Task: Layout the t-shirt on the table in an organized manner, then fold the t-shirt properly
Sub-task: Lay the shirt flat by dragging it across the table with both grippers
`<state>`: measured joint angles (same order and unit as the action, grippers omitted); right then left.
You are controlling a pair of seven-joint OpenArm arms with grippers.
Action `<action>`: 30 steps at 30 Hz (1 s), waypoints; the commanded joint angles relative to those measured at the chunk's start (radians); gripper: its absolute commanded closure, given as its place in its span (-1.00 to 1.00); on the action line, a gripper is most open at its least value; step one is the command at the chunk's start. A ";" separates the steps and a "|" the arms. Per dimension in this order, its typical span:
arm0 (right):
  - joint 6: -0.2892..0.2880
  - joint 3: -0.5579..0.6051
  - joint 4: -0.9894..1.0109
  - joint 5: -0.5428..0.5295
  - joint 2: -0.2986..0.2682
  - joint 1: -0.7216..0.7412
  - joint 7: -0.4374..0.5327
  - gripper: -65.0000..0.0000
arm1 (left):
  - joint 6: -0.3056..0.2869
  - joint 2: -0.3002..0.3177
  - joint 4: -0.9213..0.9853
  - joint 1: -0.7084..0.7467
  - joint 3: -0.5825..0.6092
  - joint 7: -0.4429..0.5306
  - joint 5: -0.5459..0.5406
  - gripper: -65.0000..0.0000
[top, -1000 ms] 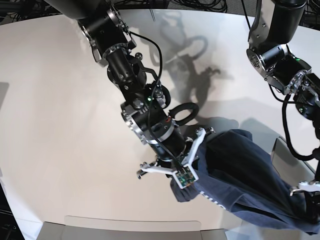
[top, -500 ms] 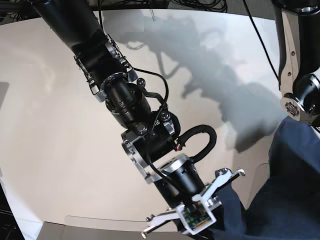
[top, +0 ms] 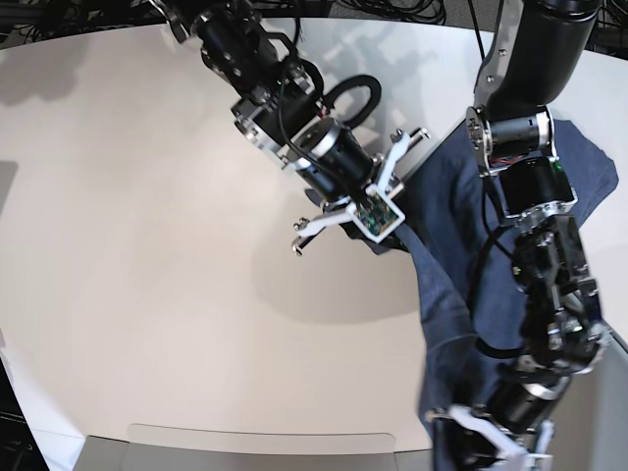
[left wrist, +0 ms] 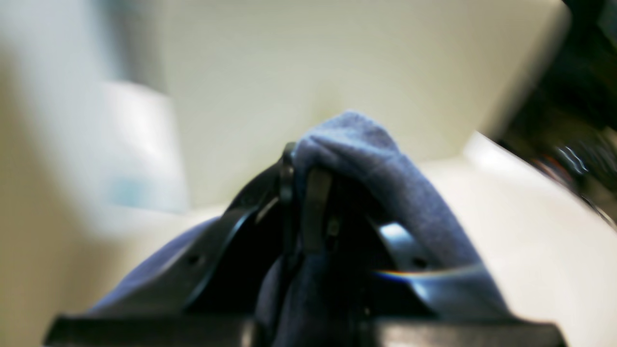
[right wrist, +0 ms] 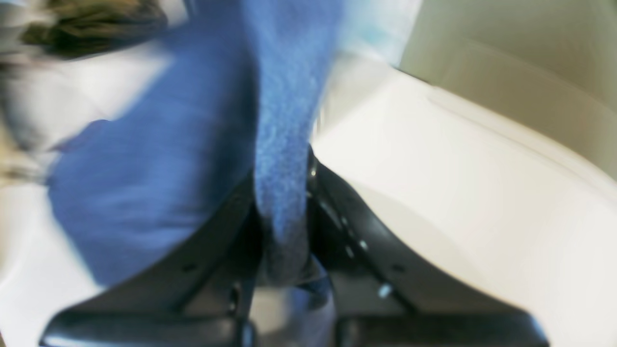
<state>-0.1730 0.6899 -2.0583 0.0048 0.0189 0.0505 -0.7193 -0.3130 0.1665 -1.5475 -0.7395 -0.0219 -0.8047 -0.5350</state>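
Observation:
The t-shirt [top: 446, 294], dark blue-grey, hangs stretched above the table [top: 147, 245] between both grippers, running from the middle of the base view down to its lower right. My right gripper [top: 388, 235] pinches its upper end; in the right wrist view the gripper [right wrist: 284, 193] is shut on a fold of the t-shirt [right wrist: 159, 183]. My left gripper [top: 453, 444] holds the lower end near the bottom edge; in the left wrist view the gripper [left wrist: 301, 164] is shut with the t-shirt [left wrist: 385, 173] draped over the fingers. No lettering shows.
A pale grey panel [top: 265, 446] lies along the bottom edge of the base view. Cables [top: 412, 10] trail beyond the table's far rim. The left arm's links [top: 525, 186] stand in front of the cloth on the right.
The right gripper has swung from the near centre up toward the far centre, carrying the cloth. The left arm has come down to the lower right. The shirt is now pulled taut between them.

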 commanded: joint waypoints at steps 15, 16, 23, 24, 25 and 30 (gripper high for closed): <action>0.183 -0.714 0.008 -0.203 -0.064 -0.341 0.188 1.00 | -0.001 -0.134 0.196 0.119 0.342 0.127 -0.009 1.00; 0.183 -0.749 0.011 -0.222 -0.064 -0.347 0.188 1.00 | -0.001 -0.134 0.196 0.130 0.351 0.127 -0.009 1.00; 0.183 -0.847 0.015 -0.297 -0.072 -0.410 0.188 1.00 | -0.001 -0.137 0.196 0.194 0.468 0.132 -0.009 1.00; 0.183 -0.846 0.018 -0.299 -0.072 -0.421 0.188 1.00 | -0.001 -0.140 0.196 0.199 0.480 0.137 -0.009 1.00; 0.183 -0.846 0.021 -0.299 -0.070 -0.430 0.188 1.00 | -0.001 -0.149 0.196 0.199 0.489 0.149 -0.009 1.00; 0.181 -0.844 0.040 -0.300 -0.066 -0.473 0.188 1.00 | -0.001 -0.203 0.200 0.199 0.494 0.166 -0.009 1.00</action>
<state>0.0093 -0.1520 -2.0056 -0.2905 -0.0441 -0.4244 -0.5568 -0.3061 -0.0177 -1.3319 -0.5095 0.4736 -0.6685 -0.5270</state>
